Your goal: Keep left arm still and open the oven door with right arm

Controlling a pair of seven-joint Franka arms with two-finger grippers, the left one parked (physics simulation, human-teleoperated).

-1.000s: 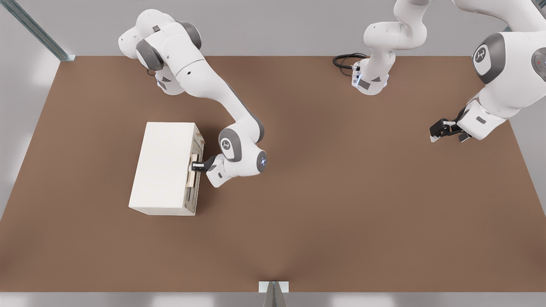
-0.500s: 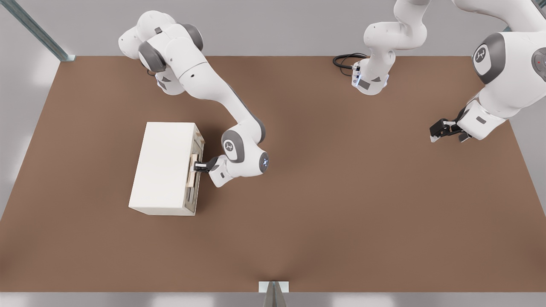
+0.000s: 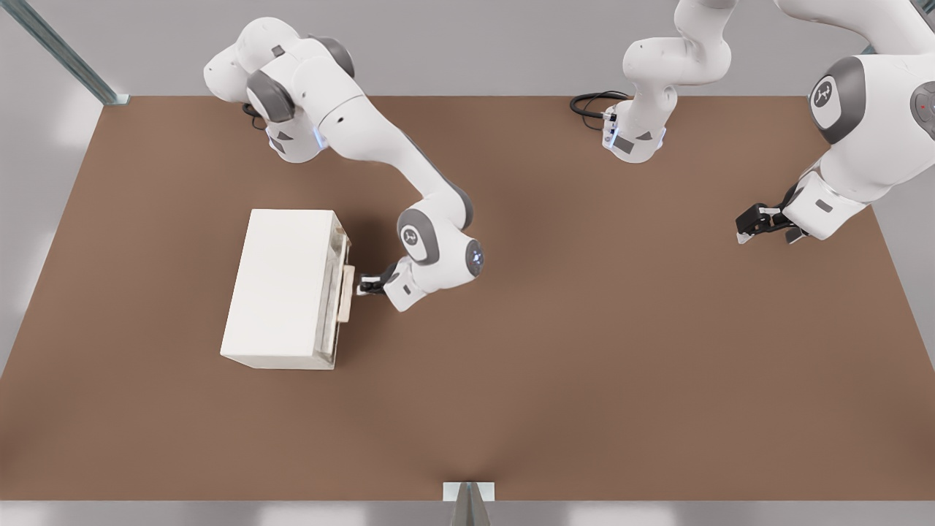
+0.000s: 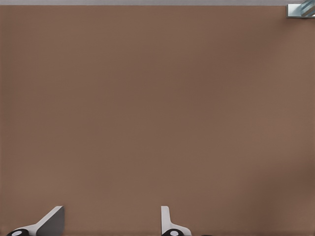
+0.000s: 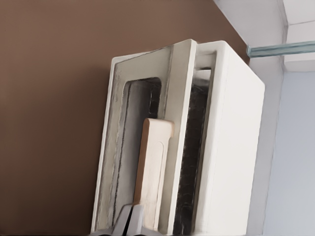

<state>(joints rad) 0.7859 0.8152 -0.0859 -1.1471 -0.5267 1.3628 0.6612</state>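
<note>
While the cream-white oven (image 3: 281,285) sits on the brown table (image 3: 555,351) toward the front view's left, its door (image 5: 142,147) stands slightly ajar, a dark gap showing between the panel and the oven body in the right wrist view. The right arm (image 3: 380,153) reaches down from the table's far edge to the door face, and its gripper (image 3: 363,286) is closed just off the tan wooden handle (image 3: 347,293) (the fingertips (image 5: 129,222) overlap the bar's end in the wrist view). The door's long window (image 5: 135,123) looks dark.
</note>
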